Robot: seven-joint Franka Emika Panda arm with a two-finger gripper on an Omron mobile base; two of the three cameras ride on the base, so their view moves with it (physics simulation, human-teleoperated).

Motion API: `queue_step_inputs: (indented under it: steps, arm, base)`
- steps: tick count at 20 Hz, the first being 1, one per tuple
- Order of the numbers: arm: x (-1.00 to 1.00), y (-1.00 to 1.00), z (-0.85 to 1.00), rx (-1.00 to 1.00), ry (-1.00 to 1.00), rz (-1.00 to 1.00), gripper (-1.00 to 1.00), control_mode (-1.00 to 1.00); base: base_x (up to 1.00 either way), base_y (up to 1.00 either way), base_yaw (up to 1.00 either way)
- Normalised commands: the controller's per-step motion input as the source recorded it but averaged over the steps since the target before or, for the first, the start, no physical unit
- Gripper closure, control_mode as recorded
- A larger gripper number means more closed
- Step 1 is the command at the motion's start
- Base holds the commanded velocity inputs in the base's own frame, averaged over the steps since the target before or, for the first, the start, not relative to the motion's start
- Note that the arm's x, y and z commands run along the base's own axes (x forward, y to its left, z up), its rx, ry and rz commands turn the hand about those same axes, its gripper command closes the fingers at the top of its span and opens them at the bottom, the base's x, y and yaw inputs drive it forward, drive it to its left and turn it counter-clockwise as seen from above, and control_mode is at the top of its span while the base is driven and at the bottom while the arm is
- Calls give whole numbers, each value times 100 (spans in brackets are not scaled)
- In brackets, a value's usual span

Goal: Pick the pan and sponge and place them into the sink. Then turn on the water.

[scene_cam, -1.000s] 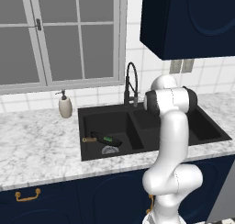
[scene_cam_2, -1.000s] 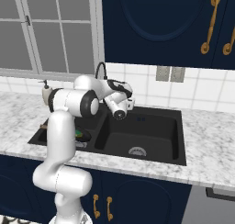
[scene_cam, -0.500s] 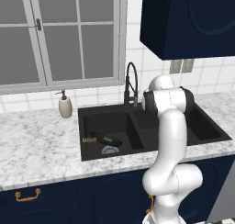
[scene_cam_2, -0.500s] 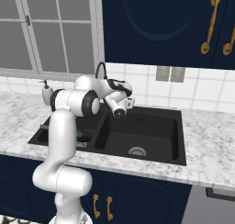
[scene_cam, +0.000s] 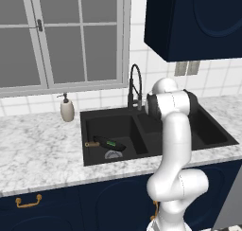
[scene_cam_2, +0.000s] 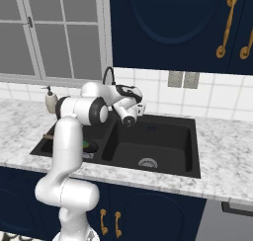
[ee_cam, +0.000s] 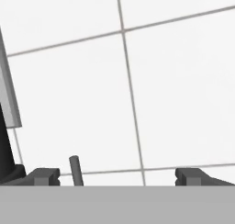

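Observation:
The black pan (scene_cam: 120, 147) lies in the left basin of the black double sink (scene_cam: 215, 139), its wooden handle (scene_cam: 90, 144) pointing left. The green sponge (scene_cam: 111, 142) rests on or in it. In the right base view the sponge (scene_cam_2: 89, 145) shows behind my arm. My gripper (scene_cam_2: 140, 108) hangs over the sink's back edge, beside the base of the black arched faucet (scene_cam_2: 108, 75), facing the tiled wall. In the hand view the gripper (ee_cam: 117, 176) is open; a thin grey rod (ee_cam: 75, 170) stands between the fingertips, nearer the left one, and I cannot tell whether it touches.
A beige soap dispenser (scene_cam: 67, 109) stands on the marble counter (scene_cam: 38, 149) left of the sink. The right basin holds a silver drain (scene_cam_2: 147, 162). Dark blue wall cabinets (scene_cam_2: 168, 27) hang above, and a window (scene_cam: 61, 36) sits behind the faucet (scene_cam: 135, 85).

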Motion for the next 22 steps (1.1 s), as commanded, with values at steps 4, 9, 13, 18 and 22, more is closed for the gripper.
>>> queue_step_inputs:
  steps: [4,9,13,18,22]
  arm:
    - [11,0,0,0,0,0,-100,-100]
    - [8,0,0,0,0,0,-100,-100]
    - [10,0,0,0,0,0,-100,-100]
    - [6,0,0,0,0,0,-100,-100]
    - [0,-10,0,0,0,0,-100,-100]
  base:
    - [0,0,0]
    - [0,0,0]
    - [0,0,0]
    - [0,0,0]
    - [0,0,0]
